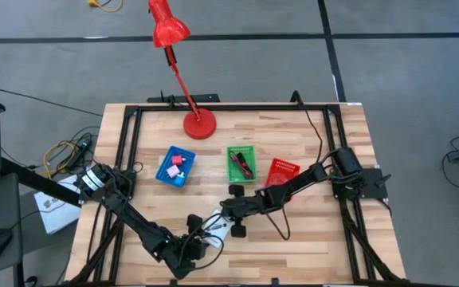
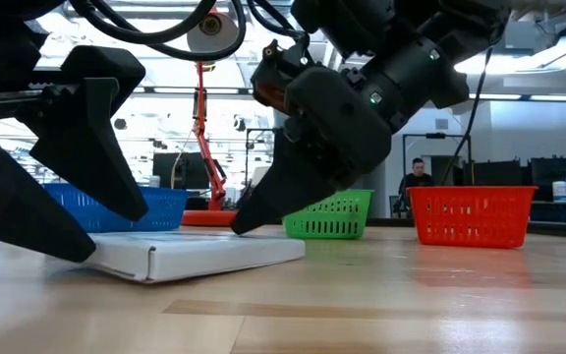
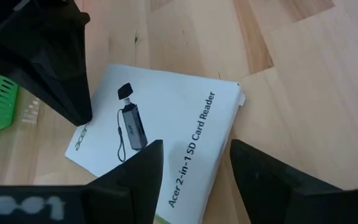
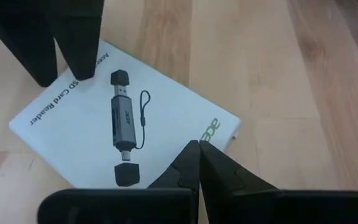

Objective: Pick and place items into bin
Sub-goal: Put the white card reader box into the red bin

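A flat white card-reader box (image 3: pixel 166 118) (image 4: pixel 104 124) (image 2: pixel 199 254) (image 1: pixel 217 226) lies flat on the wooden table near its near edge. My left gripper (image 3: pixel 194 168) (image 1: pixel 200 241) is open and comes from the near-left. One finger stands over the box's printed top, the other past its edge. My right gripper (image 4: pixel 198 163) (image 2: pixel 242 226) (image 1: pixel 228 217) is shut, with its tips at the box's logo end. Small pink and blue pieces lie in the blue bin (image 1: pixel 175 166), and dark items lie in the green bin (image 1: pixel 241 163). My right gripper presses its shut fingertips (image 3: pixel 79 115) on the box's top by the logo end (image 4: pixel 213 127), slanting down from the table's right. The box stays flat on the table. My left gripper stands astride the box's opposite end (image 3: pixel 222 93); I cannot tell whether its fingers touch.
Three small bins stand in a row behind the grippers: blue, green and a red one (image 1: pixel 281 171). A red desk lamp's base (image 1: pixel 200 125) sits near the far edge. Black frame rails run along the table's sides. A person (image 2: pixel 416 182) sits in the room beyond.
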Available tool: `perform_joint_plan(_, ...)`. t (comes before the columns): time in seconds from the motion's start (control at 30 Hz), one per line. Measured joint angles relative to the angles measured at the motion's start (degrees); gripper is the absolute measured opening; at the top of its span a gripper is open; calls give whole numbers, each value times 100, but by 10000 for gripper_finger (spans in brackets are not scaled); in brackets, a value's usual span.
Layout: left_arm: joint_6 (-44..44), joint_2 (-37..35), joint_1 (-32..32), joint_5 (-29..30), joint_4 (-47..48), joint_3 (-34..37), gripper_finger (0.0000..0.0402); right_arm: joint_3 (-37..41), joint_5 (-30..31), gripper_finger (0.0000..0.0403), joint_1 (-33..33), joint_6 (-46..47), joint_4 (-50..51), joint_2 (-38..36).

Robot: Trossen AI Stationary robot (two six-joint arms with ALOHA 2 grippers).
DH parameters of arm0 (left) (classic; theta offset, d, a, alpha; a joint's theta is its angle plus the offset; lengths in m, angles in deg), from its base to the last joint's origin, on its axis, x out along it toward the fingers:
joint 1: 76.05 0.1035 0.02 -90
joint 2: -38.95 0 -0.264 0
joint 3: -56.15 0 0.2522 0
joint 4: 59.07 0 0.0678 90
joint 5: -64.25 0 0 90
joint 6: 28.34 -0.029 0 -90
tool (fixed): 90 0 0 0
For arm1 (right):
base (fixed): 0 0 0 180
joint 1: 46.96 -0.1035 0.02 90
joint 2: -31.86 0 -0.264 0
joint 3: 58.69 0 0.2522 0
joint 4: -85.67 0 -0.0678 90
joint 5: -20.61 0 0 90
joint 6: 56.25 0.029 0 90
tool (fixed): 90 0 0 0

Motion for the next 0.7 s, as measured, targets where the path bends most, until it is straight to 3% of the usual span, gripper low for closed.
perform_joint_plan(0.43,-14,-2,1,119,-3,0,179,-24,115,0,4,264,451,-28)
perform_joint_plan(0.7,-387,-4,1,254,-186,0,179,-28,-219,0,153,712,765,-31)
